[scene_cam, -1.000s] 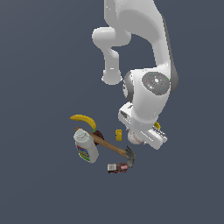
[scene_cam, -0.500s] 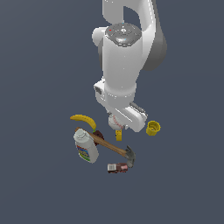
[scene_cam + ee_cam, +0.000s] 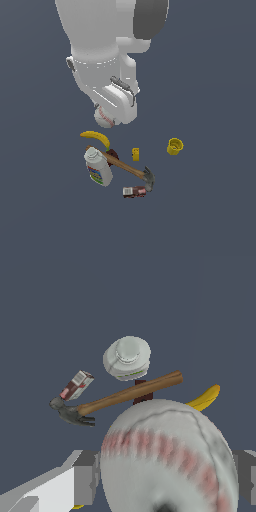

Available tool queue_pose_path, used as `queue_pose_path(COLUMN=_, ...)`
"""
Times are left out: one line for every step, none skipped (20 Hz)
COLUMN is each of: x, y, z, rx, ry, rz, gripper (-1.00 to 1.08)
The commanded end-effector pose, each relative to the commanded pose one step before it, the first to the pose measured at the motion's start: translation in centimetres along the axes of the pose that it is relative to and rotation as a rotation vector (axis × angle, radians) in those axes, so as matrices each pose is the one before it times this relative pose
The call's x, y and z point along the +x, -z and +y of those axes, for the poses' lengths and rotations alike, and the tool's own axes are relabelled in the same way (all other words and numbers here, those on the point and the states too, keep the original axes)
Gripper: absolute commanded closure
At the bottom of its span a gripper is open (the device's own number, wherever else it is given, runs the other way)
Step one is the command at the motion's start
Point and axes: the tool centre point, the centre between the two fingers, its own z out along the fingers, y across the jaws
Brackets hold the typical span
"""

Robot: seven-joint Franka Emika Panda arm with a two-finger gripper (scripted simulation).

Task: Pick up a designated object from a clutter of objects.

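Note:
The white baseball with red stitching hangs above the floor, clamped under my hand. My gripper is shut on it, well above the clutter. In the wrist view the baseball fills the foreground between my two grey fingers. Below lie the banana, the white bottle, the wooden-handled hammer, the small yellow block, the brown-red box and the yellow cup. The wrist view shows the bottle, hammer, box and banana.
A small dark red object lies under the hammer handle beside the bottle. The yellow cup stands apart at the exterior view's right. The floor is a plain dark grey surface. The large white arm fills the upper part of the exterior view.
The hand has risen from among the clutter, carrying the baseball up with it. The yellow cup, partly hidden behind the hand before, now shows fully.

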Motion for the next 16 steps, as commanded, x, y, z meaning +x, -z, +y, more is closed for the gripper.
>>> queue_pose_path(x=1.054, y=2.193, z=1.524, rx=0.00069, ry=0.00094, rz=0.00098, gripper=1.08)
queue_pose_path(x=0.39, y=0.705, z=0.505, rx=0.0, ry=0.0, rz=0.0, gripper=1.08)
queue_pose_path(x=0.345, y=0.651, z=0.44, rx=-0.00047, ry=0.00001, rz=0.0005, gripper=1.08)
queue_pose_path(x=0.338, y=0.588, z=0.416, rx=0.0, ry=0.0, rz=0.0, gripper=1.08)
queue_pose_path(x=0.29, y=0.541, z=0.356, rx=-0.00046, ry=0.00004, rz=0.00051, gripper=1.08)
queue_pose_path(x=0.281, y=0.479, z=0.337, rx=0.0, ry=0.0, rz=0.0, gripper=1.08)
queue_pose_path(x=0.252, y=0.424, z=0.298, rx=0.0, ry=0.0, rz=0.0, gripper=1.08)
queue_pose_path(x=0.201, y=0.379, z=0.237, rx=-0.00047, ry=0.00006, rz=0.0005, gripper=1.08)
queue_pose_path(x=0.195, y=0.316, z=0.219, rx=0.0, ry=0.0, rz=0.0, gripper=1.08)
queue_pose_path(x=0.166, y=0.262, z=0.178, rx=0.0, ry=0.0, rz=0.0, gripper=1.08)
queue_pose_path(x=0.138, y=0.208, z=0.138, rx=0.0, ry=0.0, rz=0.0, gripper=1.08)
queue_pose_path(x=0.111, y=0.154, z=0.097, rx=0.0, ry=0.0, rz=0.0, gripper=1.08)
queue_pose_path(x=0.058, y=0.113, z=0.034, rx=-0.00044, ry=0.00011, rz=0.00052, gripper=1.08)
queue_pose_path(x=0.055, y=0.052, z=0.021, rx=0.0, ry=0.0, rz=0.0, gripper=1.08)
queue_pose_path(x=0.029, y=0.013, z=-0.005, rx=0.0, ry=0.0, rz=0.0, gripper=1.08)
queue_pose_path(x=0.007, y=-0.001, z=-0.006, rx=0.0, ry=0.0, rz=0.0, gripper=1.08)
